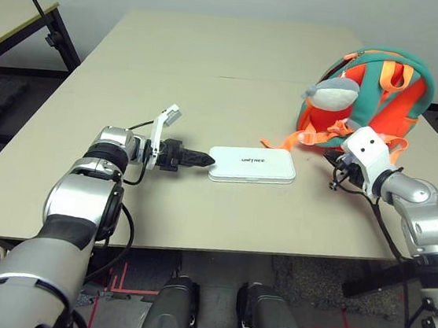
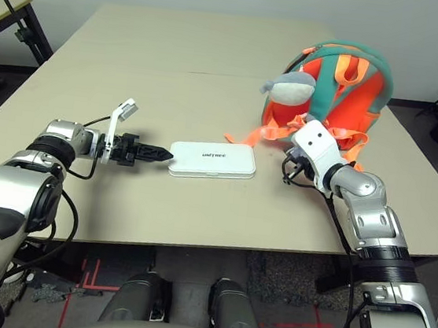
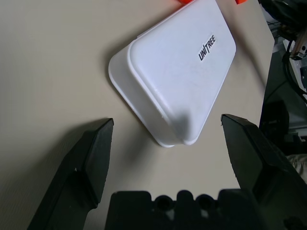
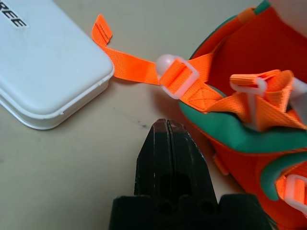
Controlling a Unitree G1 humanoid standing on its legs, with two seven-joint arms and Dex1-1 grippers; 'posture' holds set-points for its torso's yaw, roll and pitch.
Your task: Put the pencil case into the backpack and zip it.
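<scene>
Two grippers hung low over the table (image 1: 174, 214), on the near side. The left gripper (image 3: 167, 120), its jaws spread wide, pointed at the left end of the pencil case (image 1: 252, 166) and held nothing; the right gripper (image 4: 168, 120) had its jaws pressed together, empty, near the backpack (image 2: 346, 87). The step in hand looked like the grasp of the case—the next move called for the left jaws to advance around that end and close. The case lay flat between the grippers, its long axis running left to right, its lettering upright to the robot. Farther off, to the right, stood the backpack, an orange strap (image 4: 129, 67) trailing towards the case.
</scene>
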